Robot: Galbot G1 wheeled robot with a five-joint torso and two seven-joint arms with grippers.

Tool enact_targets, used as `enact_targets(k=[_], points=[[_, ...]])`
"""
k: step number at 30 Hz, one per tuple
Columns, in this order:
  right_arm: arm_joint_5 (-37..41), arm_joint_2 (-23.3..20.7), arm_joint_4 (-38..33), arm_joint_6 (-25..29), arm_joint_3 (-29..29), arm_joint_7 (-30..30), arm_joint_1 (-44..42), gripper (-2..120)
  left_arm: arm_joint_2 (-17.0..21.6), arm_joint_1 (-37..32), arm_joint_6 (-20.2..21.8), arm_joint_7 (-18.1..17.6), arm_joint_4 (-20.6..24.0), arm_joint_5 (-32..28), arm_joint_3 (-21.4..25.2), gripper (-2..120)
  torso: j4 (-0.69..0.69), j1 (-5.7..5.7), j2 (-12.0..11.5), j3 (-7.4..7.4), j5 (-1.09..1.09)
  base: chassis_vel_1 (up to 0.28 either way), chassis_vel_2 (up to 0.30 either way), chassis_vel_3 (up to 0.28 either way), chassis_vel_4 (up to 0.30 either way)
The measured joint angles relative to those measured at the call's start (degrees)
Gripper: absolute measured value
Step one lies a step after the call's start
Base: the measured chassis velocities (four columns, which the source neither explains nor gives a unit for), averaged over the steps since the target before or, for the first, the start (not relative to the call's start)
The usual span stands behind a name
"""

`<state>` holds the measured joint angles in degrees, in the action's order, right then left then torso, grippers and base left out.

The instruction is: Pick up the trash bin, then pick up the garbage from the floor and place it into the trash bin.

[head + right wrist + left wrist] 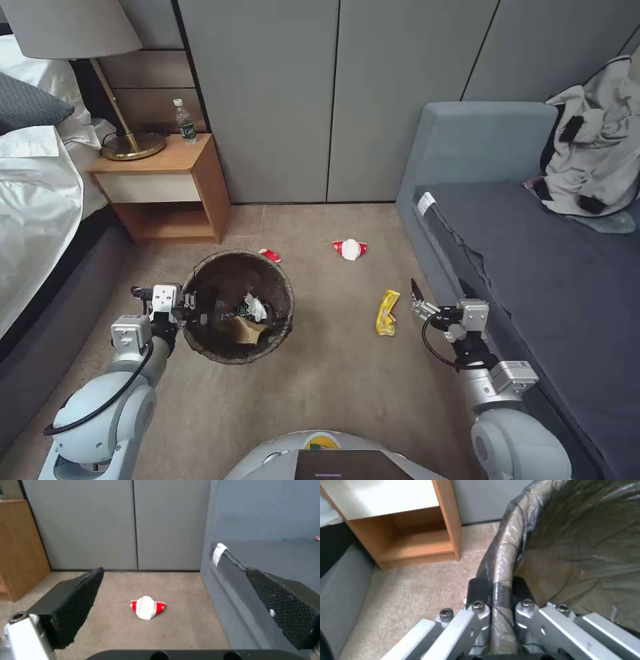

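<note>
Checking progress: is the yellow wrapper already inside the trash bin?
No, the yellow wrapper lies on the carpet, apart from the trash bin.

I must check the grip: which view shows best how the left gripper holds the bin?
The left wrist view: the left gripper pinches the bin rim between its fingers. The head view shows the grip small, from above.

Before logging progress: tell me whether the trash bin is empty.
Not empty. The trash bin, gripped at its rim by the left gripper, holds a white tissue and a brown paper bag.
</note>
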<state>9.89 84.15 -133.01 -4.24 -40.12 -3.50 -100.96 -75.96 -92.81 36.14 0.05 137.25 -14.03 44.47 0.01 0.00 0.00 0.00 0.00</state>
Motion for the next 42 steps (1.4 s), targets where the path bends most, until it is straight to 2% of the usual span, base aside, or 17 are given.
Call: enact_targets(k=[42], points=[[-0.24, -0.19, 0.03, -0.97, 1.32, -0.05, -0.47, 100, -0.1, -0.04, -0.27, 0.37, -0.23, 0.23, -0.25, 3, 0.0, 0.0, 0.0, 0.0, 0.0, -0.054, 0.054, 0.055, -0.054]])
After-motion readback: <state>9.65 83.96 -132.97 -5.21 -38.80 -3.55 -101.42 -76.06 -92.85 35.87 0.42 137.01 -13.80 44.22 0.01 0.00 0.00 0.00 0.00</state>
